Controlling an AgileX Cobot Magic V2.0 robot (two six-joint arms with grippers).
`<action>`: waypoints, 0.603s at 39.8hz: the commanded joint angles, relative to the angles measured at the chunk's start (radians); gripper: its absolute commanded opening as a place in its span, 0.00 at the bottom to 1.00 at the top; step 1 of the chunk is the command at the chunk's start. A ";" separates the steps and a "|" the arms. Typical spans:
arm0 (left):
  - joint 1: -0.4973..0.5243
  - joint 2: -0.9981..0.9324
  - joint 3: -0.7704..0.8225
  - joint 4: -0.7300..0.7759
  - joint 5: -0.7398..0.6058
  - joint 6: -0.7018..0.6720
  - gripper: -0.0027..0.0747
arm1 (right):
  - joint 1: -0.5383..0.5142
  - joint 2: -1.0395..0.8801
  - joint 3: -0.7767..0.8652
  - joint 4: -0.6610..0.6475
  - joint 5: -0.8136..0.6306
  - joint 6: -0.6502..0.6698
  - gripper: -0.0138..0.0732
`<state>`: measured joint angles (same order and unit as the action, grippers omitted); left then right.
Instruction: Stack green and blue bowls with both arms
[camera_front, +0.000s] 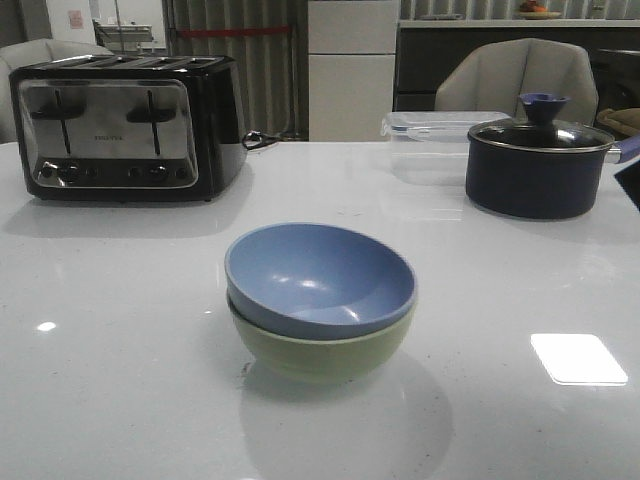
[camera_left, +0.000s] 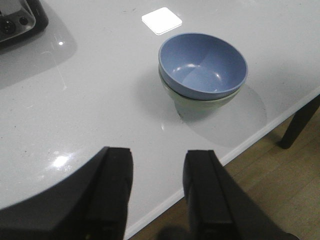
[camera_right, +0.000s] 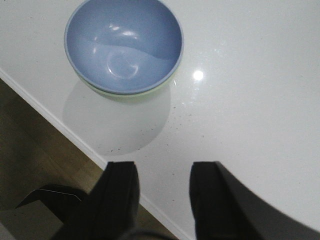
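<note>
Blue bowl (camera_front: 318, 275) sits nested in the green bowl (camera_front: 320, 352) mid-table; your left gripper (camera_left: 157, 192) and right gripper (camera_right: 164, 200) hang open, empty. Swing back carelessly and you tip the stack.

Dusty blue bowl (camera_front: 320, 275) nested upright in sage green bowl (camera_front: 320, 355) (blue rim clearly higher), table centre, slightly toward 6 o'clock

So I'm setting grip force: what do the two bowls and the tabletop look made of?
Blue bowl and green bowl: probably melamine or glazed ceramic, satin finish with soft highlights. Table: glossy white speckled stone or composite, mirroring lights.
</note>
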<state>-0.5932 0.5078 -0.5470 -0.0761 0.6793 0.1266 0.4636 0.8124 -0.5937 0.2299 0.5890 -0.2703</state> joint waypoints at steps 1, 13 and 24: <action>-0.007 0.008 -0.012 -0.004 -0.115 0.002 0.46 | 0.001 -0.008 -0.027 0.004 -0.058 -0.010 0.60; -0.007 0.013 -0.004 0.028 -0.147 0.002 0.45 | 0.001 -0.008 -0.027 0.004 -0.058 -0.010 0.56; -0.007 0.013 -0.004 0.022 -0.139 0.002 0.16 | 0.001 -0.008 -0.027 0.004 -0.057 -0.010 0.22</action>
<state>-0.5932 0.5120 -0.5223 -0.0466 0.6184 0.1266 0.4636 0.8124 -0.5937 0.2299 0.5890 -0.2703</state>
